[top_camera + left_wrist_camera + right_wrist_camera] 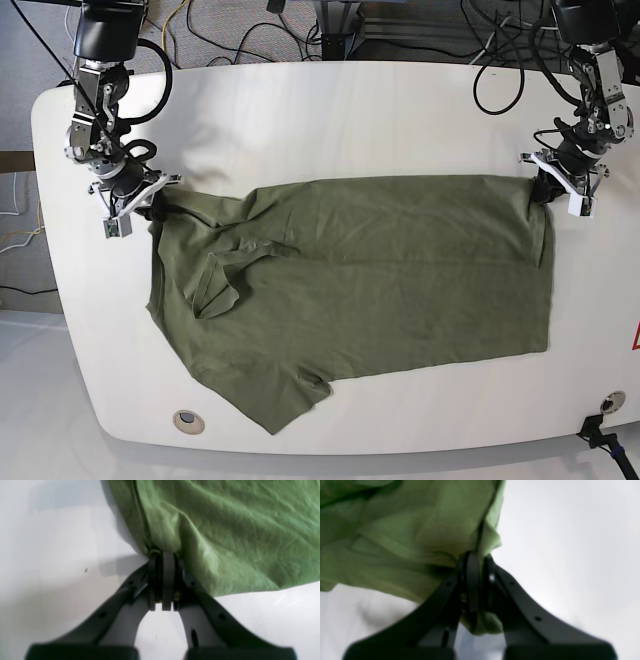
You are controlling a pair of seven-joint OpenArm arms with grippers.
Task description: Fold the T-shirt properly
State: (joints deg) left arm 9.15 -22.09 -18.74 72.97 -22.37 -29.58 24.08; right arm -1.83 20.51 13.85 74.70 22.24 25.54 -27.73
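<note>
Olive-green T-shirt (370, 290) spread mostly flat across centre of white table (330, 110) in base view, long axis running left-right, hem edge at frame right, collar (215, 285) and shoulders toward frame left, one short sleeve (275, 400) sticking out toward bottom centre, wrinkles and a folded-over flap near the neck area. Upper-right corner of shirt pinched by left gripper (548, 185) at frame right; in left wrist view, left gripper (163, 555) clenched on a bunched bit of fabric (225, 530), pads pressed together w/ cloth gathered at the tips, rest of cloth filling upper right of frame over white surface. Upper-left corner of shirt gripped by right gripper (152, 208) at frame left; in right wrist view, blurry, right gripper (477, 555) clamped on cloth (395, 542), a small tuft hanging below the pads at bottom centre. Black cables (300, 30) along far edge behind table, top of base view. Round grommet (187, 421) in tabletop at lower left.
</note>
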